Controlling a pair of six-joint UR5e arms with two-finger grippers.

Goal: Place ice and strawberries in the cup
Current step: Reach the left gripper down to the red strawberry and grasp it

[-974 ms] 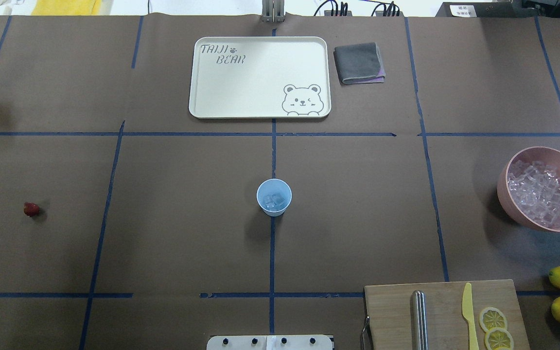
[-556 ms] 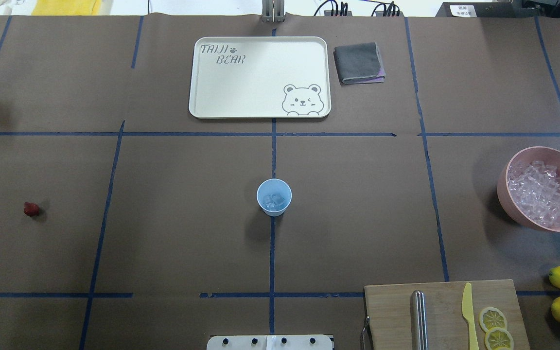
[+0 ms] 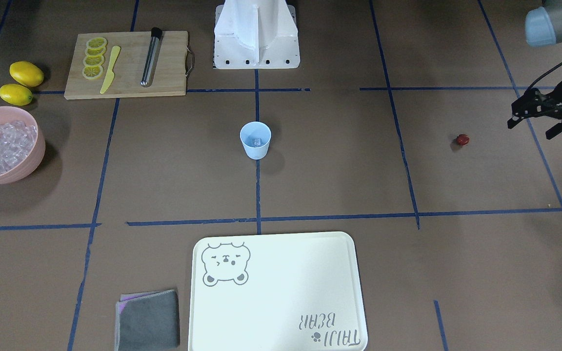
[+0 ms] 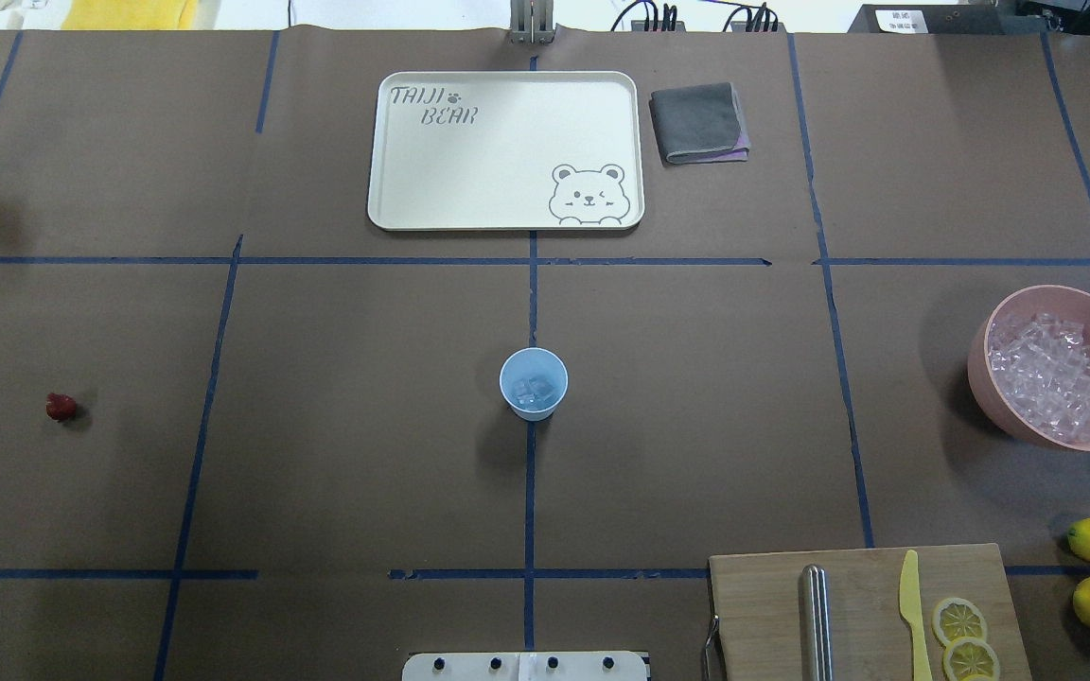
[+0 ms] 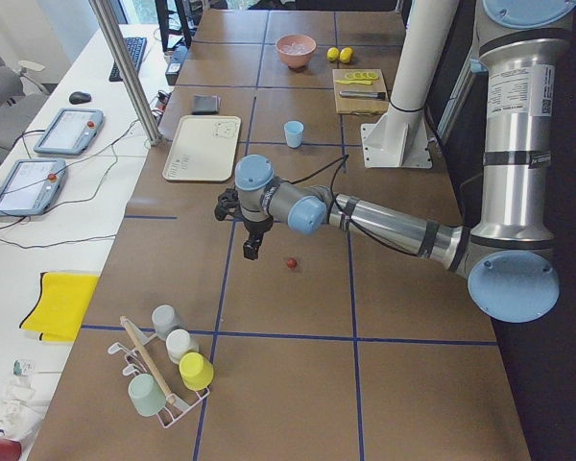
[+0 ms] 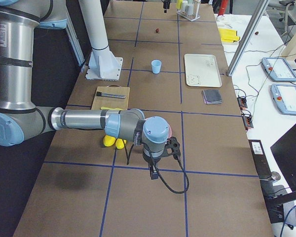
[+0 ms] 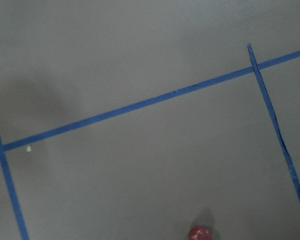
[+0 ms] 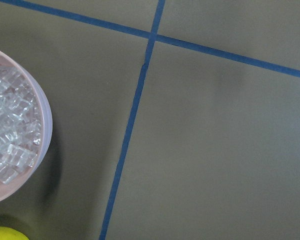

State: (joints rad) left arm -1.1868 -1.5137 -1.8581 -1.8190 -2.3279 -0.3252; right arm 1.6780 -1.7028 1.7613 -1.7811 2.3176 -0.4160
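Red, glossy strawberry point(image 3: 462, 140): lies on the brown-papered table point(image 3: 334, 170), well apart from the cup point(image 3: 255, 141). Cup: light blue, upright at centre, a few ice cubes point(image 4: 533, 391) inside. Left gripper point(image 3: 530, 130): near the berry, fingers spread, holding nothing. Right gripper point(image 6: 153, 170): beside the pink bowl point(image 3: 32, 161) heaped with more ice; its jaws stand wide open.

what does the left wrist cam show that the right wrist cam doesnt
Only the left wrist view shows the strawberry, cut off at its bottom edge. Only the right wrist view shows the pink bowl filled with ice at its left edge, and a bit of a lemon in the bottom left corner. Both show the brown table cover crossed by blue tape lines.
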